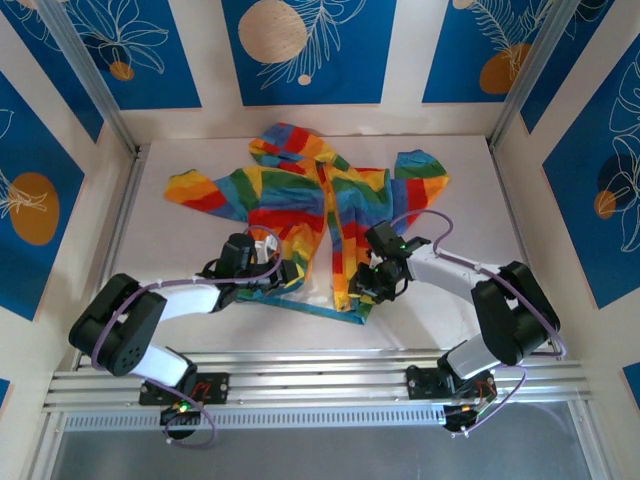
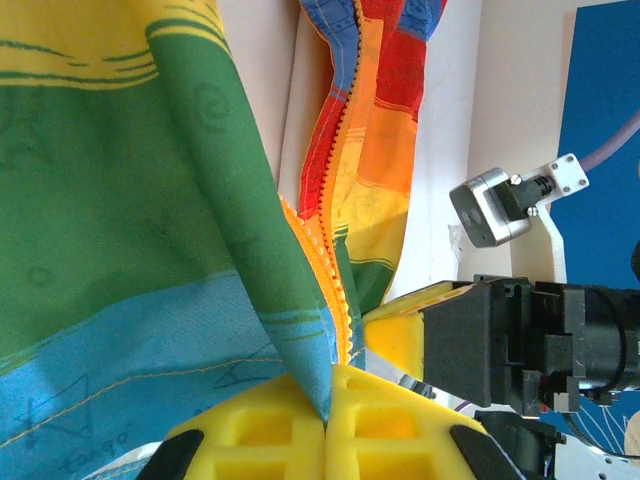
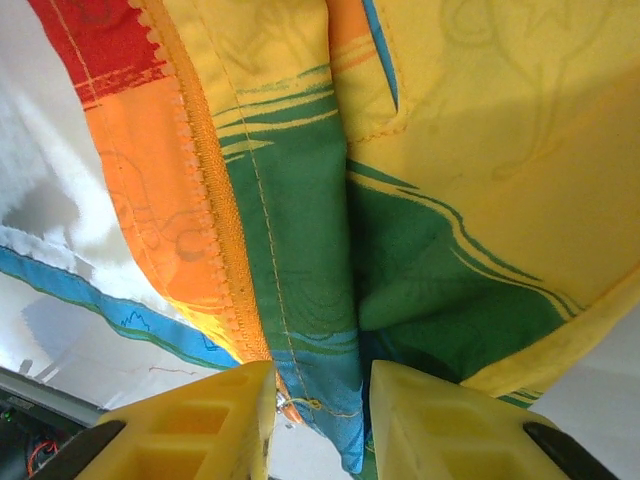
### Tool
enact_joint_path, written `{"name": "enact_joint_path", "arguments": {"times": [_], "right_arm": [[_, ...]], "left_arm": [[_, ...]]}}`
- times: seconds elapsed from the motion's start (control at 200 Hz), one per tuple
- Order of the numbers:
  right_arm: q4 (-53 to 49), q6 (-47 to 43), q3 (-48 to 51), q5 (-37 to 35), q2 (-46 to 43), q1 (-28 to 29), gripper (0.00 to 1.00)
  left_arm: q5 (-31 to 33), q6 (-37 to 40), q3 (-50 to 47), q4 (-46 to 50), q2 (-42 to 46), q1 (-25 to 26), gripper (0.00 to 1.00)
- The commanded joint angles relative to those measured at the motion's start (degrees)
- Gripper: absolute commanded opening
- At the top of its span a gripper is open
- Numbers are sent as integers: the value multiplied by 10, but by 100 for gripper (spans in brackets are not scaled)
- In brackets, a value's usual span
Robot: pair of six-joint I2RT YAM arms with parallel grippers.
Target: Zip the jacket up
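Though spread flat, the jacket (image 1: 290,200) (rainbow-striped) lies unzipped.

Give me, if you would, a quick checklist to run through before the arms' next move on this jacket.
1. Left hand shut on the jacket hem: ok.
2. Right hand clamped on the other front edge: cannot tell; fabric lies between parted fingers.
3. Zipper teeth rows joined: not ok, front open.
4. Zipper slider found: cannot tell.
5. Jacket spread on the table: ok.
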State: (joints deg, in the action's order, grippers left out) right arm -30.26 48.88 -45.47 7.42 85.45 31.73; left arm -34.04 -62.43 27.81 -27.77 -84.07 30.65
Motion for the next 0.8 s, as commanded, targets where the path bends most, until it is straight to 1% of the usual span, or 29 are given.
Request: {"name": "enact_joint_path", "arguments": {"times": [0.0,0.27,0.39,0.47,0.545,0.65,0.72,0.795], "right_arm": [[-3,14,3,-1,9,6,33],[34,17,-3,40,40,7,33],[47,22,-3,52,48,10,32],[50,21,-3,54,43,9,24],[53,19,-2,51,32,10,15],[63,14,-2,48,14,10,5],[70,9,-1,46,3,10,0],[74,3,0,45,-4,10,0]], "left_arm": [[2,14,10,4,0,6,0],[9,1,2,-26,-14,20,0],[11,-2,0,-33,-19,24,0],[10,-2,0,-35,-20,26,0],[9,-2,0,-38,-20,27,0],[8,0,0,-44,-17,26,0],[7,0,-1,-54,-15,26,0],[9,-1,-4,-70,-15,28,0]]}}
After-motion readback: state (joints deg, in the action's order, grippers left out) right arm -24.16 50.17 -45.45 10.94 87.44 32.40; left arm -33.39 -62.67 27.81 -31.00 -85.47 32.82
